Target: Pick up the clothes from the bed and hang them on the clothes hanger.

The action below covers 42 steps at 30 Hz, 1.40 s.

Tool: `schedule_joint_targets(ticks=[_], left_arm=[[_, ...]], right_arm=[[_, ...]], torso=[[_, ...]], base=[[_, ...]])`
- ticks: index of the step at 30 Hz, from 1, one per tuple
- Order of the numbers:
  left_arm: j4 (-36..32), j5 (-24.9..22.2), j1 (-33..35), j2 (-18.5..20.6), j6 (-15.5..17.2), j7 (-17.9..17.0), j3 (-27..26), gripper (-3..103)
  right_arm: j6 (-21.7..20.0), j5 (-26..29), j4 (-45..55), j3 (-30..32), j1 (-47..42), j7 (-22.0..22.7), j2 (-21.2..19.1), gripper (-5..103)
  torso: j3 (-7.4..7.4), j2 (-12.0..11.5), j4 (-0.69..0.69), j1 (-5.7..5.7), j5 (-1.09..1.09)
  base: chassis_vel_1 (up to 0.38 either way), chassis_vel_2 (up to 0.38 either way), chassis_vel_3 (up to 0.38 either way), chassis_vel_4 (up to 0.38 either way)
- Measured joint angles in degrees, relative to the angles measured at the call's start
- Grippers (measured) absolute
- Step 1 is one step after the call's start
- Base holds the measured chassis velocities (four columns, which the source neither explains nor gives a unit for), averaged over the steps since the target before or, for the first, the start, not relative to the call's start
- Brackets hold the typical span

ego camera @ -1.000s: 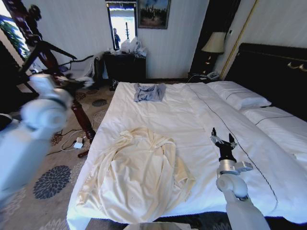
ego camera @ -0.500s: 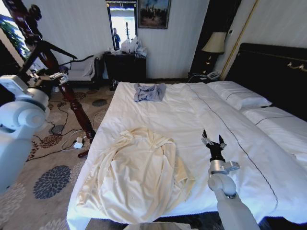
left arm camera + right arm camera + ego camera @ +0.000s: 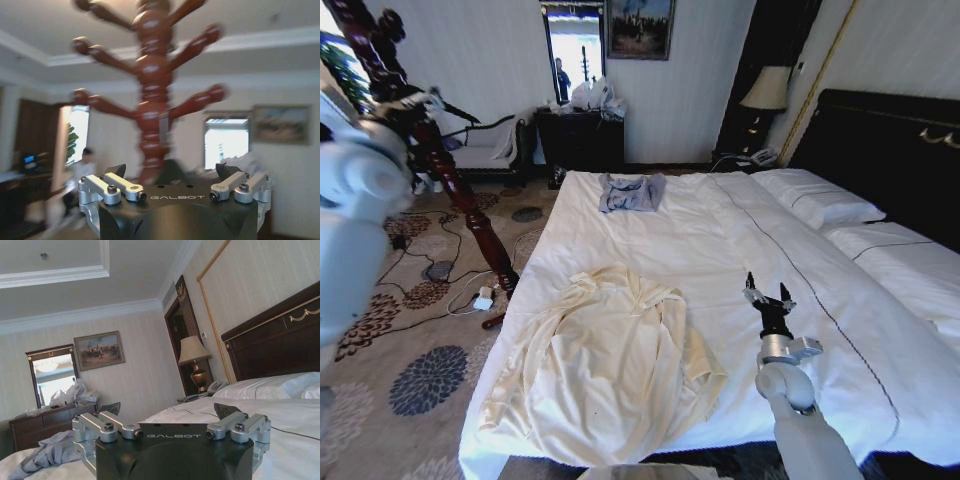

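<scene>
Nothing hung yet: wide bed (image 3: 740,230) carrying the clothes (image 3: 605,365) spread flat near its foot, untouched. Clothes hanger (image 3: 430,150) bare beside the bed. Left gripper (image 3: 171,172) raised before it, spread, empty. Right gripper (image 3: 768,299) over the sheets, spread, empty. "GALBOT" legible on both.

We see soft, matt cream cloth in the clothes (image 3: 610,365), smooth white sheets on the bed (image 3: 720,250), glossy turned wood on the hanger (image 3: 152,95), and brushed metal fingers (image 3: 237,427) on a black plastic hand.
</scene>
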Motion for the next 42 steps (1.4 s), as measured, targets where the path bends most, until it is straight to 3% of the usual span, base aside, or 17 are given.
schedule_joint_targets(ticks=[8, 12, 21, 25, 30, 35, 38, 41, 42], left_arm=[[6.64, -1.13, -3.59, -0.68, 3.92, -0.36, 0.21, 100], [10.26, -4.56, -6.43, -1.83, 7.94, -1.44, 0.65, 100], [11.3, -9.96, -7.44, -2.94, 12.18, -3.86, 1.25, 100], [11.3, -10.84, -7.12, -2.89, 12.89, -4.45, 1.56, 100], [11.25, -15.26, -7.23, -3.02, 12.93, -5.71, 1.59, 102], [11.66, -17.35, -8.24, -3.12, 12.92, -6.53, 2.23, 97], [12.25, -18.49, -8.65, -3.24, 12.9, -7.12, 2.46, 90], [12.83, -19.42, -8.67, -3.34, 12.86, -8.01, 2.52, 74], [12.88, -19.62, -8.57, -3.34, 12.83, -8.14, 2.51, 74]], right_arm=[[0.06, -0.43, -0.75, -0.53, 0.46, -0.05, 0.3, 100], [0.06, -0.71, -0.99, -0.85, 0.56, -0.05, 0.48, 100], [0.04, -0.98, -1.47, -0.55, 0.2, 0.1, 0.21, 100], [0.01, -1.08, -1.47, -0.48, 0.09, 0.19, 0.08, 100], [0.01, -1.44, -1.57, -0.47, -0.09, 0.3, 0.12, 100], [0.01, -1.6, -1.52, -0.45, -0.15, 0.35, 0.19, 100], [0.01, -1.63, -1.53, -0.44, -0.19, 0.39, 0.2, 100], [0.01, -1.63, -1.57, -0.27, -0.23, 0.41, 0.16, 100], [0.02, -1.64, -1.6, -0.21, -0.23, 0.42, 0.15, 100]], torso=[[0.0, 0.0, -0.03, 0.0, -0.01], [0.0, 0.0, -0.03, 0.0, 0.0], [0.0, 0.0, -0.04, 0.0, 0.01], [0.0, 0.0, -0.03, 0.0, 0.01], [0.0, 0.0, -0.02, 0.0, 0.0], [0.01, 0.0, -0.03, 0.0, 0.01], [0.0, 0.0, -0.02, 0.0, 0.01], [0.0, 0.0, -0.03, 0.0, 0.01], [0.0, 0.0, -0.03, 0.0, 0.01]], base=[[0.0, 0.0, 0.0, 0.0], [0.0, 0.0, 0.0, 0.0], [0.0, 0.0, 0.0, 0.0], [0.0, 0.0, 0.0, 0.0], [0.0, 0.0, 0.0, 0.0], [0.0, 0.0, 0.0, 0.0], [0.0, 0.0, 0.0, 0.0], [0.0, 0.0, 0.0, 0.0], [0.0, 0.0, 0.0, 0.0]])
